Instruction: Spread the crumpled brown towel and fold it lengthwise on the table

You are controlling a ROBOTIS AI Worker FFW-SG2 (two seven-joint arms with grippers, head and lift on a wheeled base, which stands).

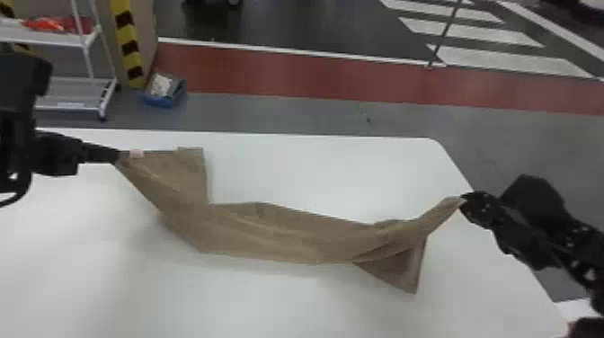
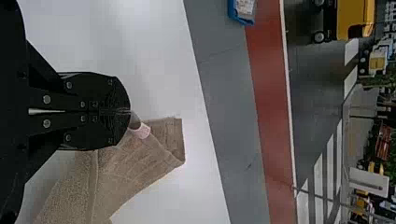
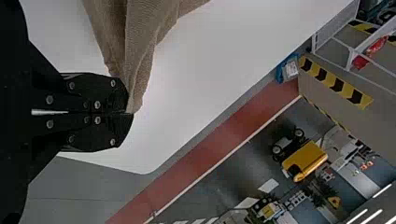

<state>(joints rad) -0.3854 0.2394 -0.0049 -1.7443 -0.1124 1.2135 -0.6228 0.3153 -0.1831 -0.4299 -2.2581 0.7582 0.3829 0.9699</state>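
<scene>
Brown cloth makes a long, bunched band in the head view: the towel (image 1: pixel 269 233), stretched over the white table (image 1: pixel 251 305). The left gripper (image 1: pixel 117 156) has hold of its left end, and the right gripper (image 1: pixel 465 197) has hold of its right end. A pale label (image 1: pixel 136 153) sits on the towel's edge near the left gripper. One loose flap spreads from the towel toward the far side of the table, another drops toward the near side at its right end. Whether the middle touches the tabletop cannot be told from here. A blue box (image 1: pixel 157 100) stands on the floor beyond the towel.

In the left wrist view, the left gripper is clenched on a corner of the towel, the label just beside its tips.

In the right wrist view, the right gripper pinches a narrow gathered end of the towel.

The step in hand seems to be spreading, with the lengthwise fold to follow. The next move probably calls for keeping both ends taut and laying the towel down so the twisted flaps open out flat.
</scene>
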